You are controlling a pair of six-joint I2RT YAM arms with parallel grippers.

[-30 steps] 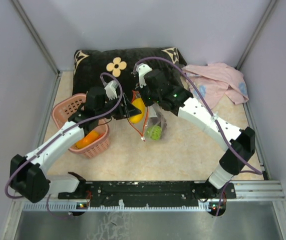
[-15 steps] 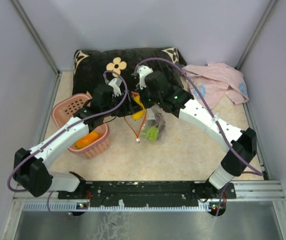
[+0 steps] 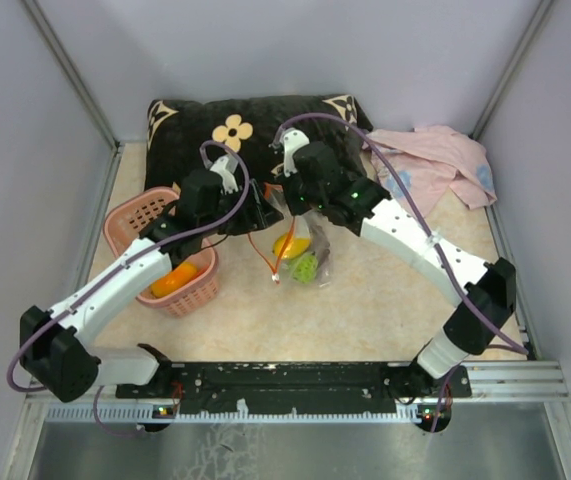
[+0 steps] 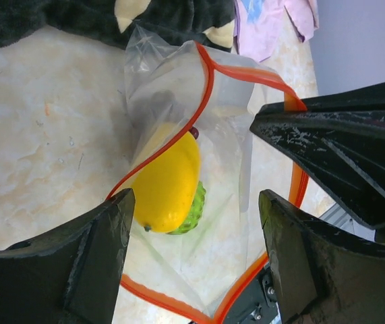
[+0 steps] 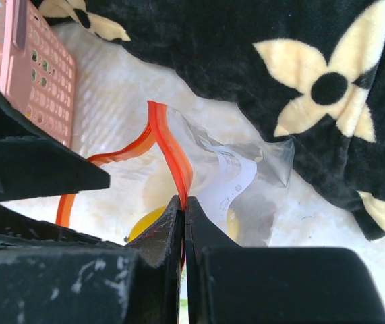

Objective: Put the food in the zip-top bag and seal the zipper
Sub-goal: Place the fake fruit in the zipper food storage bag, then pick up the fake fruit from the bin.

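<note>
The clear zip-top bag (image 3: 310,250) hangs with its mouth open, seen from above in the left wrist view (image 4: 239,135). A yellow fruit (image 4: 168,179) lies inside it on a green fruit (image 4: 195,208); both also show in the top view, yellow (image 3: 290,245) and green (image 3: 307,267). My right gripper (image 5: 184,201) is shut on the red-orange zipper (image 5: 168,145) and holds the bag up; in the top view it (image 3: 288,205) is above the bag. My left gripper (image 4: 192,263) is open and empty over the bag's mouth, beside the right one (image 3: 260,208).
A pink basket (image 3: 143,213) at the left holds an orange fruit (image 3: 175,280). A black pillow with cream flowers (image 3: 255,125) lies at the back, close behind the bag. A pink cloth (image 3: 435,165) lies at the back right.
The yellow fruit was in my left gripper at the bag's mouth; now it lies inside the bag and the left gripper is open. The right gripper still holds the zipper.
</note>
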